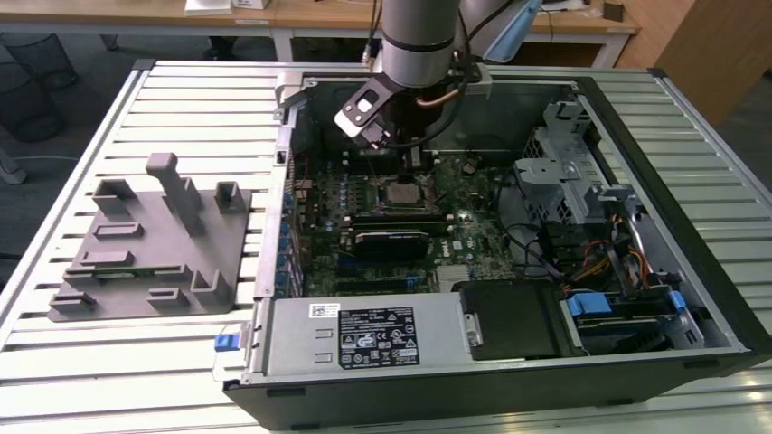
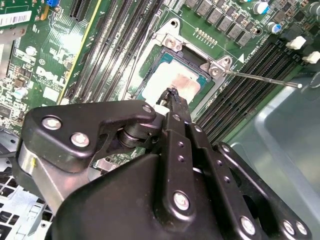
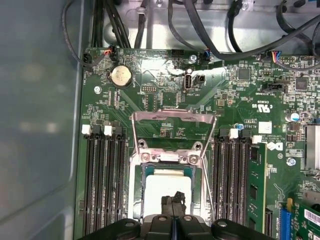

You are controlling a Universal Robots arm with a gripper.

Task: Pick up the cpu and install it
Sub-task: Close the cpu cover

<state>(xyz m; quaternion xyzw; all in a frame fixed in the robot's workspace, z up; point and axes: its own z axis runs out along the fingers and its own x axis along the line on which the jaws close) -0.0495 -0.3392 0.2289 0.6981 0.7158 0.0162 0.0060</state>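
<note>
Silver cpu (image 3: 159, 186) seated in socket (image 3: 167, 157); pincer (image 3: 173, 202) pressed together, tips over it.

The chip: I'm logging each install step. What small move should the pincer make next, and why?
Probably a short, straight lift. The chip already lies flat inside the socket, whose hold-down frame stands open. The shut pincer is right over the chip's top and seems to grip nothing.

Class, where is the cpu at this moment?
In the first wrist view the cpu lies in the open motherboard socket, between the memory slots, beneath the gripper.
</note>
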